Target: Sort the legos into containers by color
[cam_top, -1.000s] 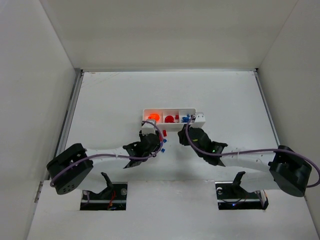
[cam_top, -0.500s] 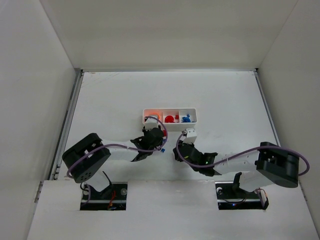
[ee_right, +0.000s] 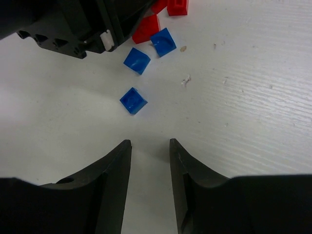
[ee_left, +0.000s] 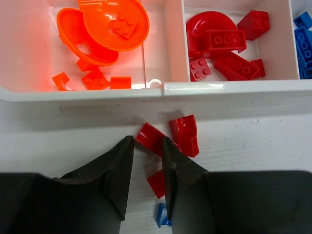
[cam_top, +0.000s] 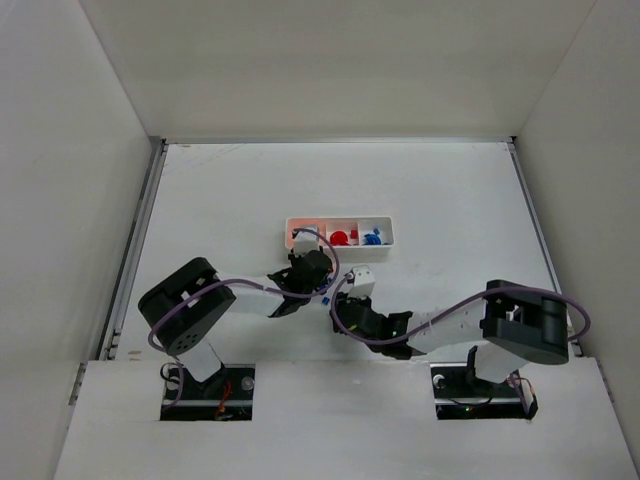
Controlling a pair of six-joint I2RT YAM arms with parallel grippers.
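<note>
Picking loose legos beside the tray (ee_left: pixel 219 88) seems the step: the left gripper (ee_left: pixel 147 140) stands narrow around a red lego (ee_left: pixel 147 135), grip I cannot tell, and must carry it to the middle compartment (ee_left: pixel 280 51), while the right gripper (ee_right: pixel 150 144) is open near blue legos (ee_right: pixel 133 100).

left jaws narrowly apart, right jaws wider

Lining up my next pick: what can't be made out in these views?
- Left wrist view: the tray's blue compartment cut off by the right edge.
- Left wrist view: whether the left pincer grips the red brick at its tips.
- Left wrist view: a red piece and a blue piece half behind a finger.
- Right wrist view: a red lego cut by the top edge.
- Top view: loose legos too small, under the left arm.
</note>
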